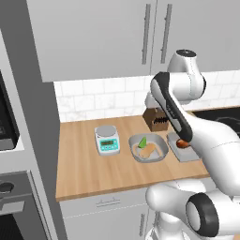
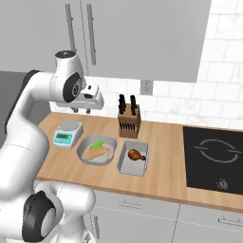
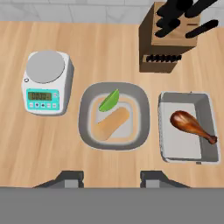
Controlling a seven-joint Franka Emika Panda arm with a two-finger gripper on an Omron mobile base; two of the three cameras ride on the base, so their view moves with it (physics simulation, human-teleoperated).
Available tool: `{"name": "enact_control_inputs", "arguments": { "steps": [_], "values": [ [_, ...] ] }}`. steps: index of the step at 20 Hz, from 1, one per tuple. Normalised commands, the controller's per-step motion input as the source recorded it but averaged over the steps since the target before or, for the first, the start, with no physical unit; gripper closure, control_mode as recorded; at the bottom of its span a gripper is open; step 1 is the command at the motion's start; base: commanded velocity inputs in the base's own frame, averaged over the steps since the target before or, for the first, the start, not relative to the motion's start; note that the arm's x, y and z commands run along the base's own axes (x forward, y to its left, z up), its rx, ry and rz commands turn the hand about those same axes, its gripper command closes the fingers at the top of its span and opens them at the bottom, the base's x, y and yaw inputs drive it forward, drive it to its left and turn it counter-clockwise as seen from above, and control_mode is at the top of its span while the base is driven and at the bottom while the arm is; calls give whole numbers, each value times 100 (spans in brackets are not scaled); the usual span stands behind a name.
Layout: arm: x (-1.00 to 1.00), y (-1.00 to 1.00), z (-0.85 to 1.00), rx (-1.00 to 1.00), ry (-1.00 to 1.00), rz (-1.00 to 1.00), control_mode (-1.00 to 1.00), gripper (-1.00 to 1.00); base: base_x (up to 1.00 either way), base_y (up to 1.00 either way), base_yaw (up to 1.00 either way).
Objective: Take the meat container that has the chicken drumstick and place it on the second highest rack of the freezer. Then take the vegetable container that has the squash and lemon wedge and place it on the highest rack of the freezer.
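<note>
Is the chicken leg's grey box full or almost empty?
Almost empty. The meat container holds just one chicken drumstick, with bare grey floor around it.

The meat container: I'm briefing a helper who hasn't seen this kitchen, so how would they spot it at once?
On the wooden counter, left of the black cooktop, stands a knife block. Just in front of it sits the meat container, a grey rectangular tray holding a brown chicken drumstick. Its neighbour, the vegetable container, is rounded and holds pale squash and a green wedge.

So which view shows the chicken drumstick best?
The hand view: the chicken drumstick lies unobstructed, seen from above in its grey container. The right base view shows it smaller; in the left base view the arm hides its thin end.
</note>
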Motion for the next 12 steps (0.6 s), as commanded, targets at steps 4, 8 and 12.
{"name": "enact_control_inputs", "arguments": {
  "steps": [4, 8, 12],
  "values": [
    [-43, -15, -31, 0, 3, -10, -100, -100, 0, 0, 0],
    [-9, -27, -100, 7, 12, -48, -100, -100, 0, 0, 0],
    [30, -31, -100, 26, 10, -64, -100, -100, 0, 0, 0]
  ]
}}
